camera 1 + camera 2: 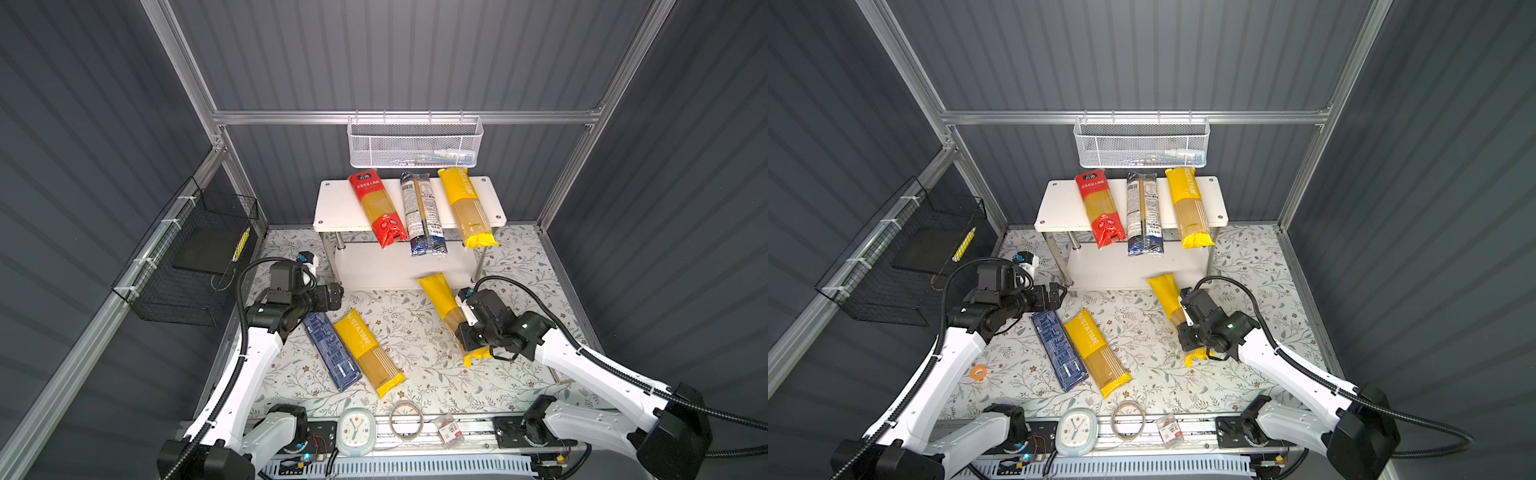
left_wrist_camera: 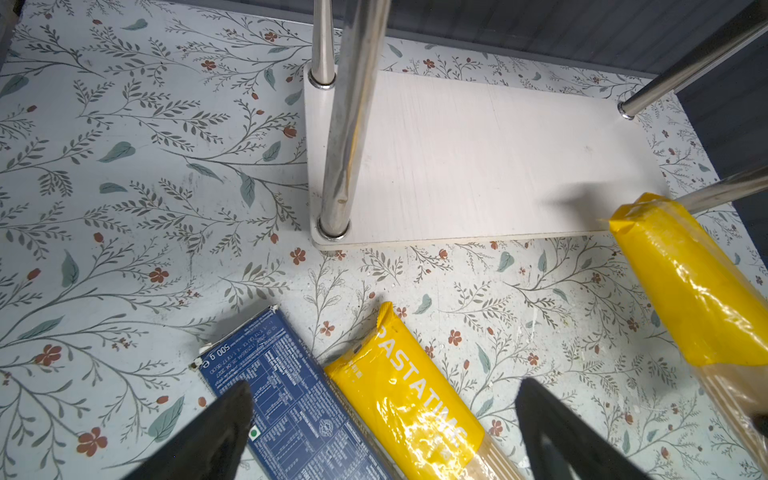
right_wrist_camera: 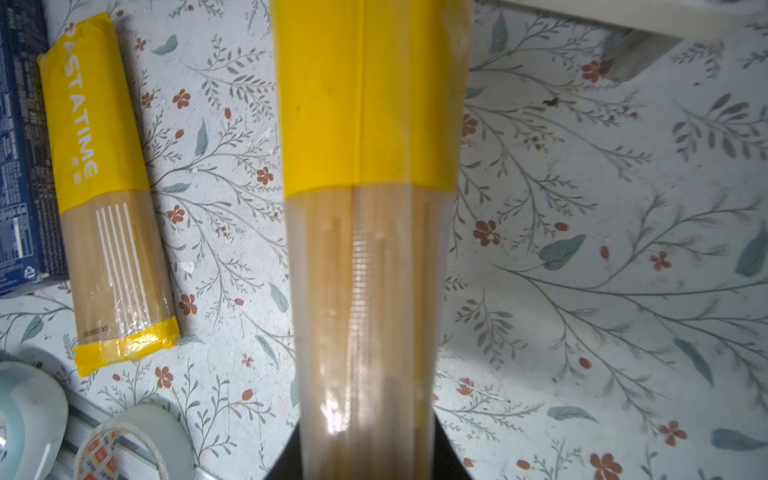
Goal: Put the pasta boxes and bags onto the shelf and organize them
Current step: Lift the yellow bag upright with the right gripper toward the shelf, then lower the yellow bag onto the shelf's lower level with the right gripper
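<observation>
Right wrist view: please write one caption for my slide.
Right hand holds a yellow pasta bag over the floral tabletop.

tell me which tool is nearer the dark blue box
Left. The left tool hangs open just past the dark blue box's far end. The right tool is farther off, beyond the flat yellow bag, shut on a second yellow bag.

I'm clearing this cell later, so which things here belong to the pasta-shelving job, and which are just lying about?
Job: shelf, red bag, clear blue-ended bag, shelved yellow bag, held yellow bag, tabletop yellow bag, dark-blue box.
Lying about: white mesh basket, black wire basket, clock, tape roll, small packet.
</observation>
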Controlling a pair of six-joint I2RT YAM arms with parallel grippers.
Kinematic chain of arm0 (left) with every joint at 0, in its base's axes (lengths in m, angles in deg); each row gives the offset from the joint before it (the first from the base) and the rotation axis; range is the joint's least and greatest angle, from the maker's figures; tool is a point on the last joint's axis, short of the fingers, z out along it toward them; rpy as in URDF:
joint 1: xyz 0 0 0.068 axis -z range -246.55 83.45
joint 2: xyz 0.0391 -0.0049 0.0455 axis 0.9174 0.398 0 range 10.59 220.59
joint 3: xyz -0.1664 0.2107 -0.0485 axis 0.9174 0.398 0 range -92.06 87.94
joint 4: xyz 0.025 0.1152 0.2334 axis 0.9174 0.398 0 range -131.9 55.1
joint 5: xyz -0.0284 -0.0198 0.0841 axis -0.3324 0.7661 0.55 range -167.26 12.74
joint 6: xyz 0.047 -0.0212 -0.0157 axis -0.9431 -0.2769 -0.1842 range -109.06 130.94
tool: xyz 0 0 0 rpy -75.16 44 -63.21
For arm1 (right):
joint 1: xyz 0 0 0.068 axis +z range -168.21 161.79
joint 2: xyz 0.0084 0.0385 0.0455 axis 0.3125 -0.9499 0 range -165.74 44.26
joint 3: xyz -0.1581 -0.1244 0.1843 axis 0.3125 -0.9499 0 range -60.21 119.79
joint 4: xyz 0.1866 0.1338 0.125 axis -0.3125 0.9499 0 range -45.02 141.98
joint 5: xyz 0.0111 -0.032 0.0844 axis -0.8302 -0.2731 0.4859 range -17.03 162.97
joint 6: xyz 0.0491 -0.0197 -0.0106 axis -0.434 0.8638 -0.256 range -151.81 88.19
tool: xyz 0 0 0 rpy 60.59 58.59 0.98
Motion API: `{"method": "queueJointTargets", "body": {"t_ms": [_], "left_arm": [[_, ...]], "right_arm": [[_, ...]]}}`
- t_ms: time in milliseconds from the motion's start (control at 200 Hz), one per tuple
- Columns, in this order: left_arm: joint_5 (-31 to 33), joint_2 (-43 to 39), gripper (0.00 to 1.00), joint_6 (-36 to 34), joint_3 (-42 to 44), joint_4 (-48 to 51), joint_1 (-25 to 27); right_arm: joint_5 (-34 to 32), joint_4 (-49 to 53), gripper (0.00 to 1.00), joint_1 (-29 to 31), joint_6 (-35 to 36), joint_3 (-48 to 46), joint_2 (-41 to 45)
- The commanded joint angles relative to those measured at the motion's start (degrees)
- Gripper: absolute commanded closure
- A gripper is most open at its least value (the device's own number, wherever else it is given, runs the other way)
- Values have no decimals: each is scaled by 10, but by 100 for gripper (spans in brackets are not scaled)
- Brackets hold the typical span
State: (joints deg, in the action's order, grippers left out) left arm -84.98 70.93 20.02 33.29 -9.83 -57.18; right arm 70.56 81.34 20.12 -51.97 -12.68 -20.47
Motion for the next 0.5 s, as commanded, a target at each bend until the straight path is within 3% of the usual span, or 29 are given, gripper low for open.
{"method": "queueJointTargets", "body": {"t_ms": [0,215,495], "left_arm": [[-8,-5,0,-9,2,7,-3],[-6,-4,0,-11,2,8,-3],[-7,0,0,-11,4,7,-3]], "right_arm": [[-34,-82,92,-16,8,52,-27],[-54,-125,92,-52,14,102,-108],[-71,-212,92,-82,-31,122,-173]]}}
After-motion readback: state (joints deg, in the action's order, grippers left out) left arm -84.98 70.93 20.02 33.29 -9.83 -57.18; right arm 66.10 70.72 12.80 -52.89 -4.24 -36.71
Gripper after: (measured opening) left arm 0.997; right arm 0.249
